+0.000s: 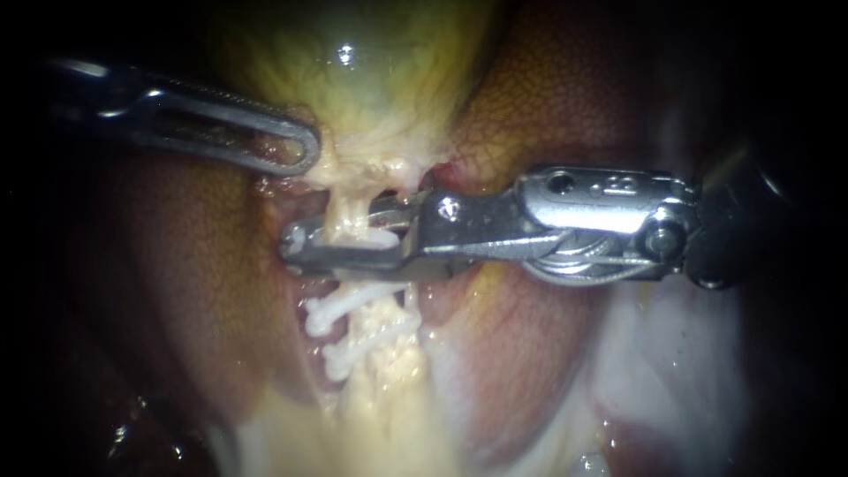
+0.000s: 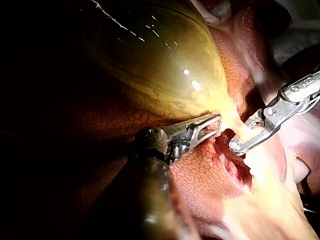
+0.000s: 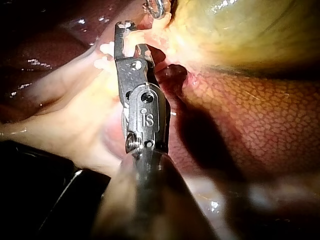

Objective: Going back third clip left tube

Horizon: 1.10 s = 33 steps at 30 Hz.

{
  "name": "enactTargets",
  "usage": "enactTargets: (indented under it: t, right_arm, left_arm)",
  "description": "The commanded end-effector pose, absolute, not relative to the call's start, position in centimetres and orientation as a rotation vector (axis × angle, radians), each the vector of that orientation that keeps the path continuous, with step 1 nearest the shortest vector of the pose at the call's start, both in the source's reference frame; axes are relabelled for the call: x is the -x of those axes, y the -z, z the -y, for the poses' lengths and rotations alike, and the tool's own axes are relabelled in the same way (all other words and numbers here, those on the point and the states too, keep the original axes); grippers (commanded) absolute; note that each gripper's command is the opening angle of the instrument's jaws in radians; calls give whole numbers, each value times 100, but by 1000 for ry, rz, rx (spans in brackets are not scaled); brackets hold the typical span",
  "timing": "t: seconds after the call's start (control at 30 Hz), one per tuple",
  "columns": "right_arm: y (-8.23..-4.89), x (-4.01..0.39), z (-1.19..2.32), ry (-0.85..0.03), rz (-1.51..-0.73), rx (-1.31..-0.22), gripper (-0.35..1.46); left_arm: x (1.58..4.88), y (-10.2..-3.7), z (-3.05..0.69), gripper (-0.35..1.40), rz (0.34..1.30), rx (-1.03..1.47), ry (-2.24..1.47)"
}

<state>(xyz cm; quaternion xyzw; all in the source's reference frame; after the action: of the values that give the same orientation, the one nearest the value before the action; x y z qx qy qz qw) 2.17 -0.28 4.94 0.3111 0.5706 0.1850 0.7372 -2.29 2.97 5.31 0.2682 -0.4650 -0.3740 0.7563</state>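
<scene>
The pale tube (image 1: 340, 210) runs down from the yellow-green gallbladder (image 1: 353, 71). My right instrument (image 1: 309, 237) comes in from the right, and its jaws stand open astride the tube. A white clip (image 1: 378, 237) shows in the gap between them. Two more white clips (image 1: 340, 309) sit on the tube just below, one under the other. My left instrument (image 1: 305, 155) is shut on pale tissue at the gallbladder's neck, above the right jaws. The right wrist view shows the gap between my right instrument's (image 3: 127, 36) jaws. In the left wrist view, my left instrument (image 2: 215, 122) holds the neck beside the right one (image 2: 237, 142).
Reddish-brown liver (image 1: 548, 97) lies on both sides of the tube and under the gallbladder (image 2: 150, 60). Pale fatty tissue (image 1: 389, 415) spreads below the clips. A small raw pit (image 3: 175, 75) in the liver lies beside my right instrument's jaws.
</scene>
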Motion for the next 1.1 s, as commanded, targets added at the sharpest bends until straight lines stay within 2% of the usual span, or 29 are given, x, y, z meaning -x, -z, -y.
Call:
enactTargets:
  t: [0.03,0.1,0.2,0.5,0.93,1.1]
  right_arm:
    - [-495,-217,29,-405,-1253,-683,-34]
    - [-498,-218,29,-408,-1252,-678,6]
    - [-509,-221,28,-437,-1242,-613,41]
    - [-536,-199,29,-377,-1245,-505,48]
    - [-527,-144,40,-276,-1256,-396,50]
    - [-516,-116,44,-258,-1258,-385,50]
  left_arm:
    - [228,-531,-297,-35,1014,-585,815]
    - [228,-531,-297,-35,1014,-585,815]
    - [228,-531,-296,-35,1014,-585,815]
    - [225,-530,-295,-35,1014,-585,814]
    - [223,-529,-294,-35,1014,-586,813]
    - [222,-529,-294,-35,1014,-586,813]
